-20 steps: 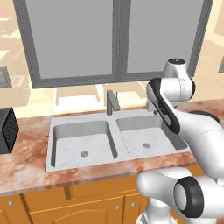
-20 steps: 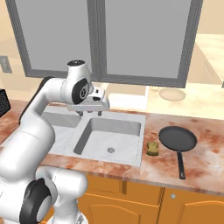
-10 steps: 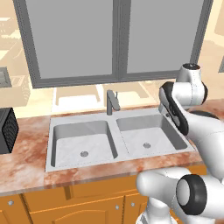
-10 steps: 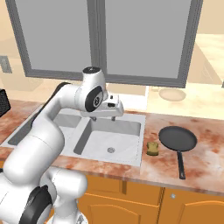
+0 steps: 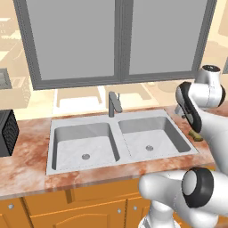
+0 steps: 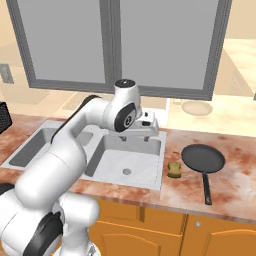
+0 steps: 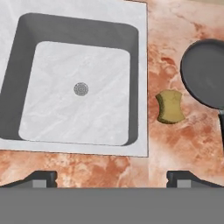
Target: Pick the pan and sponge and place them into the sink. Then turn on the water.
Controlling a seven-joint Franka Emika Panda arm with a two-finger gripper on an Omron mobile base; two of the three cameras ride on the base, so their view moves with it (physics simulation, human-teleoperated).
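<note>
Arm swung rightward across the sink over the last second, from above the divider between the bowls to above the right bowl's back edge, with the base views otherwise unchanged. Gripper now hanging high over the rear right of the sink, jaws spread about as wide as they go, nothing held; in the hand view, fingertips standing far apart near the bottom edge with only bare counter between. Pan lying flat on the marble counter to the right of the sink, well clear of the rim, handle running toward the front edge; in the hand view, pan cut off by the right border. Sponge on the counter between sink rim and pan, near both, touching neither; seen from above as a small yellow block just outside the right bowl. Both bowls empty, drains bare. Faucet upright at the back between the bowls, no water running. Reading of the move: approach toward the two items begun, neither yet picked up, so both placements and the faucet step still outstanding. Sponge the closer target; descent and further travel to the right still needed before any grasp.
</note>
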